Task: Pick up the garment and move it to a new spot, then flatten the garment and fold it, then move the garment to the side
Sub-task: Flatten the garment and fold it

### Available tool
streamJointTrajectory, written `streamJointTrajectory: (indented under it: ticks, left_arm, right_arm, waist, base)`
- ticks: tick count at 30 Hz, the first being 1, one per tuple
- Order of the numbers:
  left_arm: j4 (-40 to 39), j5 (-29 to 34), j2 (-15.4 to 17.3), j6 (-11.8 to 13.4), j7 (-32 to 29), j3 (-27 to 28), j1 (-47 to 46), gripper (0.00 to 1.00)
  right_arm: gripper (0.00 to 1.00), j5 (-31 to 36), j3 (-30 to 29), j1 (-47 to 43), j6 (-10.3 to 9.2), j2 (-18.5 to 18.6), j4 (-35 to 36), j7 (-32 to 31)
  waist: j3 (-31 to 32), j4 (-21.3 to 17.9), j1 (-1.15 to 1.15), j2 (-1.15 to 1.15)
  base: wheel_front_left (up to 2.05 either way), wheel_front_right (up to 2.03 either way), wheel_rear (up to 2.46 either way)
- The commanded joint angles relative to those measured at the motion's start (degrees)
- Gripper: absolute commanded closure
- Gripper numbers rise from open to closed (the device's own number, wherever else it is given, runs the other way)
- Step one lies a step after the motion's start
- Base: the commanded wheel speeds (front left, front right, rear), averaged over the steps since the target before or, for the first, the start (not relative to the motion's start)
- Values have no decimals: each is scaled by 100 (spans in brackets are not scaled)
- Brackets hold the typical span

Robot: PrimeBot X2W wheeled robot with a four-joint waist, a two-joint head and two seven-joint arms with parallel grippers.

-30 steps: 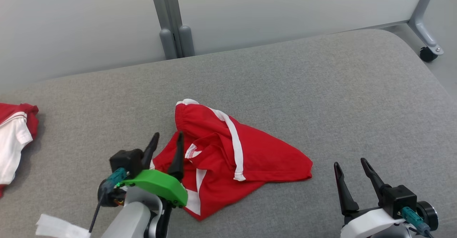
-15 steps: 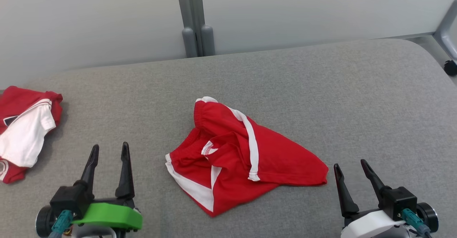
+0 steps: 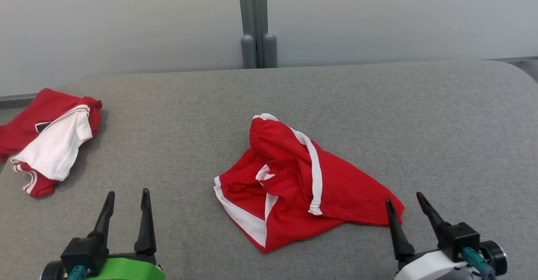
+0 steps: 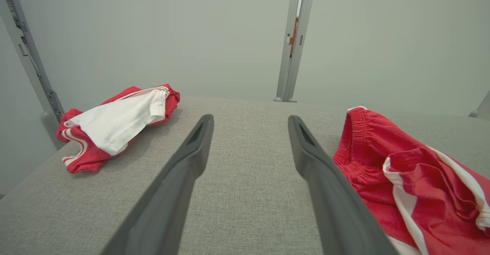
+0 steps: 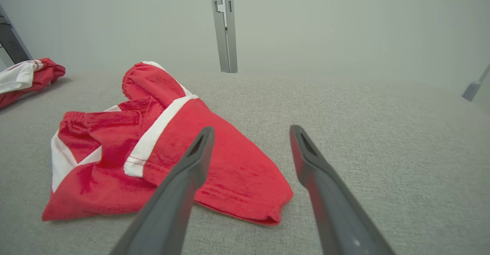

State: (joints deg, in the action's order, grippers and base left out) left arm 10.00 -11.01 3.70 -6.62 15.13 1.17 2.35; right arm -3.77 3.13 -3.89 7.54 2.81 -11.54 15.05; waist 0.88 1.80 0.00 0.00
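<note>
The garment (image 3: 302, 183) is a pair of red shorts with white stripes, lying crumpled in the middle of the grey cushioned surface (image 3: 378, 112). It also shows at the right in the left wrist view (image 4: 405, 178) and left of centre in the right wrist view (image 5: 160, 159). My left gripper (image 3: 127, 196) stands open at the lower left, well clear of the shorts, holding nothing. My right gripper (image 3: 404, 199) is open at the lower right, its left fingertip just beside the garment's right corner.
A second red and white garment (image 3: 50, 139) lies bunched at the far left edge of the surface, also seen in the left wrist view (image 4: 115, 125). A grey partition wall with a post (image 3: 256, 23) runs behind. Bare cushion lies right of the shorts.
The left gripper drew back from the shorts to the lower left, empty. The camera has turned left, so the whole scene shifted right. The shorts lie as before.
</note>
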Motion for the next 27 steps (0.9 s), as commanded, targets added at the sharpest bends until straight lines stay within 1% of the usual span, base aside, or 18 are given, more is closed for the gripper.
streamJointTrajectory:
  ticks: [1,7,8,12,16,21,27]
  left_arm:
    - [-3,23,-26,-35,3,-45,53,0]
    - [-35,-44,-65,-75,3,-212,60,0]
    - [-37,-48,-71,-81,3,-269,61,0]
    - [-67,-116,-73,-82,3,-468,-40,0]
    - [-105,-182,-74,-88,3,-646,-159,0]
    - [-129,-243,-76,-91,3,-796,-244,0]
    - [-110,-365,-75,-93,3,-920,-306,0]
  right_arm:
    - [0,63,128,115,-10,14,-87,20]
    - [0,140,1138,1002,-10,22,-817,-88]
    - [0,144,1312,1177,-10,21,-969,-180]
    - [0,-51,1707,1775,-10,19,-1458,-632]
    - [0,-167,1877,2228,-10,18,-1859,-962]
    - [0,-42,2130,2698,-10,19,-2269,-1319]
    - [0,469,1936,2855,-10,22,-2512,-1604]
  waist:
    - [-15,42,0,0]
    - [-95,266,0,0]
    - [-113,352,0,0]
    - [-209,693,0,0]
    - [-333,1018,0,0]
    - [-502,1326,0,0]
    - [-605,1531,0,0]
  base:
    - [0,0,0]
    - [0,0,0]
    - [0,0,0]
    - [0,0,0]
    - [0,0,0]
    - [0,0,0]
    - [0,0,0]
